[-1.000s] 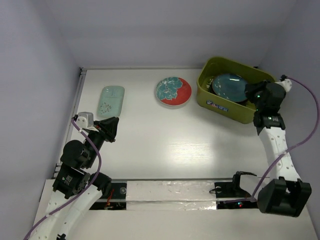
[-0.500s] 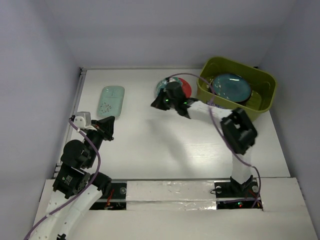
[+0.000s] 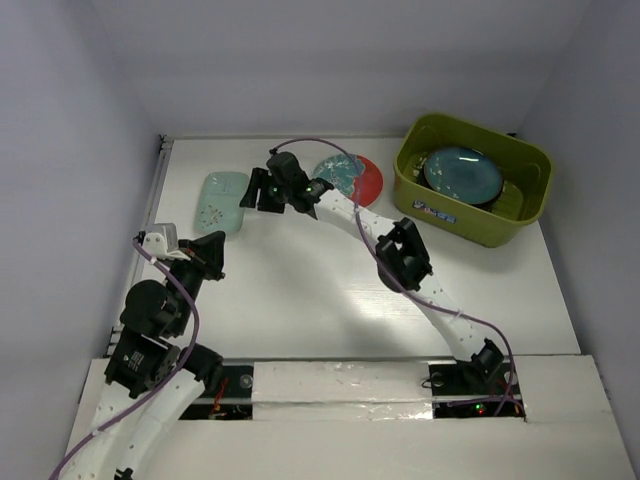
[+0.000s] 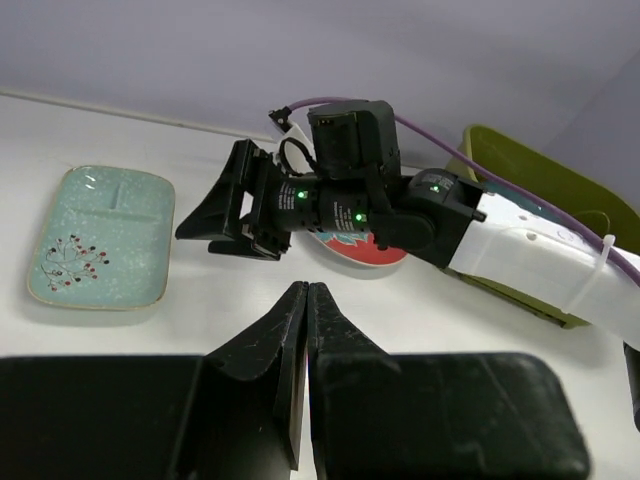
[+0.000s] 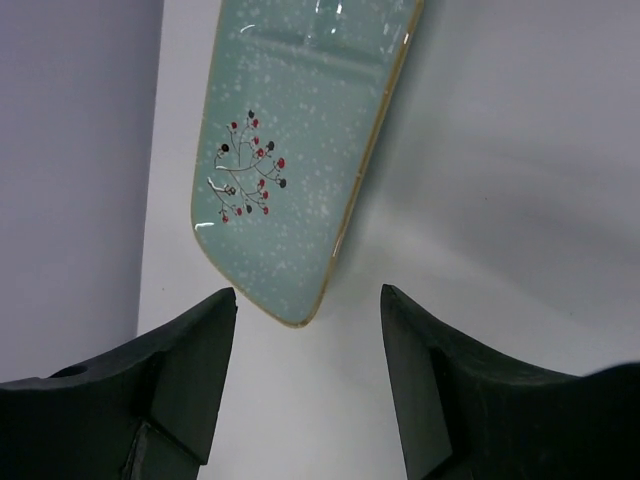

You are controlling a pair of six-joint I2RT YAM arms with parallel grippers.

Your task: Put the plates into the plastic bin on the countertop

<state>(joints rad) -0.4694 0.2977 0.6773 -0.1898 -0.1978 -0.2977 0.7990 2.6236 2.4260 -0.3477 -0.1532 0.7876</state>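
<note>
R gripper (image 3: 253, 194) jaws apart, empty, just beside pale mint rect. plate (image 3: 222, 201) near countertop's (image 3: 300, 290) far-left corner. L gripper (image 4: 305, 292) pinched together, empty. Dark teal plate (image 3: 462, 173) lies in olive bin (image 3: 470, 228), far-right corner.

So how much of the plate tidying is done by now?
Done: a dark teal plate lies on top in the olive-green bin, with other dishes barely showing beneath. In hand: nothing held; the open right gripper hovers at the edge of the pale mint rectangular plate. Left: that plate and the red-teal floral plate, both on the countertop. The left gripper is shut and empty.
</note>
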